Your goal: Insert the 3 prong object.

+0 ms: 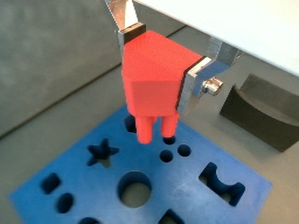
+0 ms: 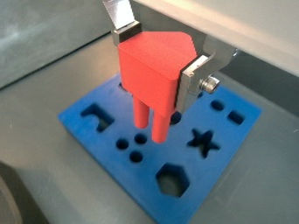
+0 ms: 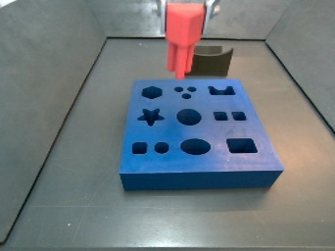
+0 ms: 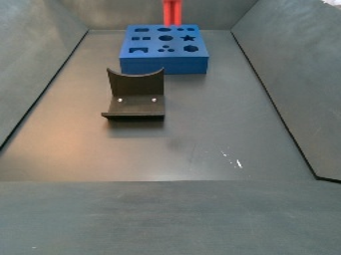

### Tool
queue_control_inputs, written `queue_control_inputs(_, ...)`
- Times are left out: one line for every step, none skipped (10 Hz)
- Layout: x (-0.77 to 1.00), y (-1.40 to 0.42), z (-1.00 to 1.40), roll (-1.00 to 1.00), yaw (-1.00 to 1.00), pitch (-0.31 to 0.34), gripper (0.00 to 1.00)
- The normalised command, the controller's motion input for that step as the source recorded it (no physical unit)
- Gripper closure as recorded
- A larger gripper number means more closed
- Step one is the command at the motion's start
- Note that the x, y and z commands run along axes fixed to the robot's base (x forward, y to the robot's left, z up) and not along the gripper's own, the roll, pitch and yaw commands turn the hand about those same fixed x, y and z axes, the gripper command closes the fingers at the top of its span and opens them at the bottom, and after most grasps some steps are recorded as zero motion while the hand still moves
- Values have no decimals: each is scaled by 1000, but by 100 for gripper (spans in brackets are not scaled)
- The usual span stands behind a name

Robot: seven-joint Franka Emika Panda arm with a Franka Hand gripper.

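My gripper [image 1: 163, 59] is shut on the 3 prong object [image 1: 155, 79], a salmon-red piece held upright with its prongs [image 1: 152, 127] pointing down. It also shows in a wrist view [image 2: 152, 74] and in both side views [image 3: 183, 39] [image 4: 170, 12]. Below it lies the blue board [image 3: 197, 178] with shaped holes, seen in both wrist views [image 1: 87, 179] [image 2: 117, 166]. The prongs hang over the board's far part, next to the three small round holes [image 2: 138, 140] [image 3: 187, 92]. I cannot tell whether the tips touch the board.
A dark grey block with a curved notch [image 4: 134, 95] stands on the dark floor beside the board, and shows in a side view [image 3: 207, 61] and a wrist view [image 1: 263, 109]. Grey walls enclose the floor on all four sides [image 3: 78, 88].
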Motion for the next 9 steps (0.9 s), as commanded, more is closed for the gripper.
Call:
queue_control_inputs(209,257,-637,0,83,-59,100)
queue_control_inputs(329,206,-537,-43,0,-19,100)
queue_control_inputs(334,206,-377,7,0,10,100)
queue_control_inputs(189,146,-303,86,0,26,100)
queue_control_inputs(89,86,-306,107,0,1,100)
queue_control_inputs(0,37,-326,17,0,-21,100)
queue_control_inputs(0,6,-354,0,37,-31,100)
queue_control_inputs(174,0,-414,0,0,-23,100)
queue_control_inputs(274,0,-426,0,-34,-10,100)
